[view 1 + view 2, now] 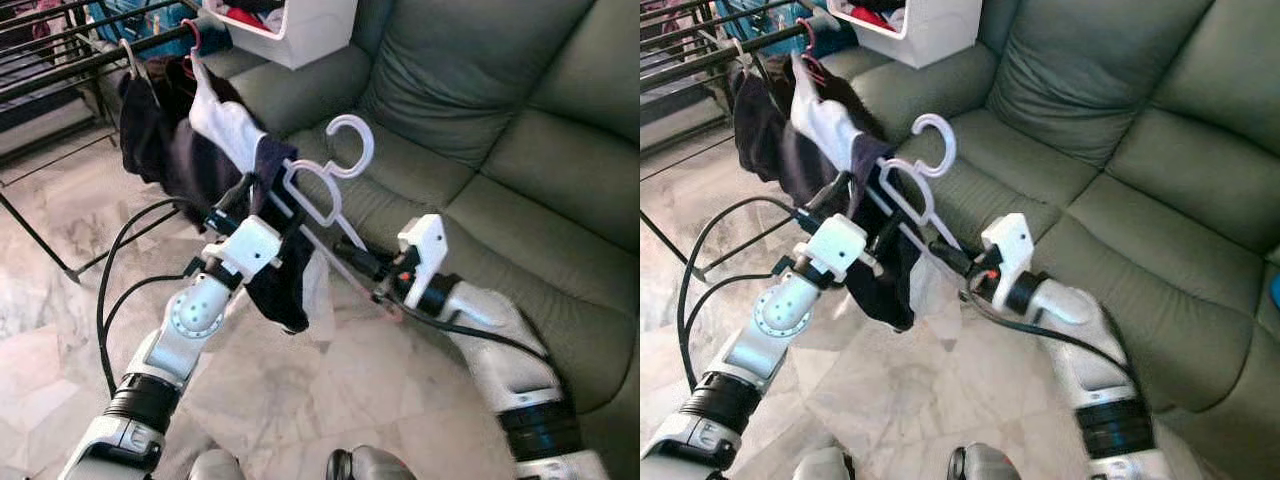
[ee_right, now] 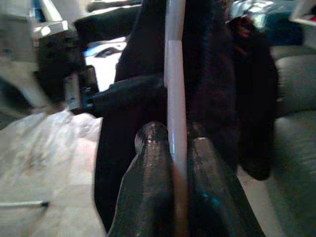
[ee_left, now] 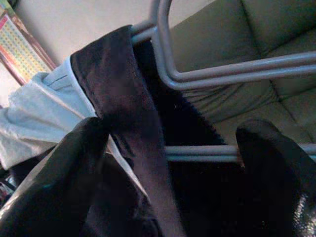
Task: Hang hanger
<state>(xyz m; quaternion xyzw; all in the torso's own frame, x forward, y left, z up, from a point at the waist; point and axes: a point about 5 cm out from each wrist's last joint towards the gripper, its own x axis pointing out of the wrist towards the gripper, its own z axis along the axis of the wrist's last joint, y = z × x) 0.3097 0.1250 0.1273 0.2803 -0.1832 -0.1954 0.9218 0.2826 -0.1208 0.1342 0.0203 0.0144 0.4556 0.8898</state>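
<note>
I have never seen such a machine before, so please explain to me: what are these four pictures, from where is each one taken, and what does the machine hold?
This is a humanoid robot with two silver arms. The two wide pictures come from a stereo camera on its head, looking down at its arms, a green sofa and a marble floor. The close pictures come from cameras on each wrist. The right gripper is shut on a white hanger. A dark garment is draped over the hanger. The left gripper is open around the garment and the hanger's bar. Behind stands a drying rack with clothes already hung.
</note>
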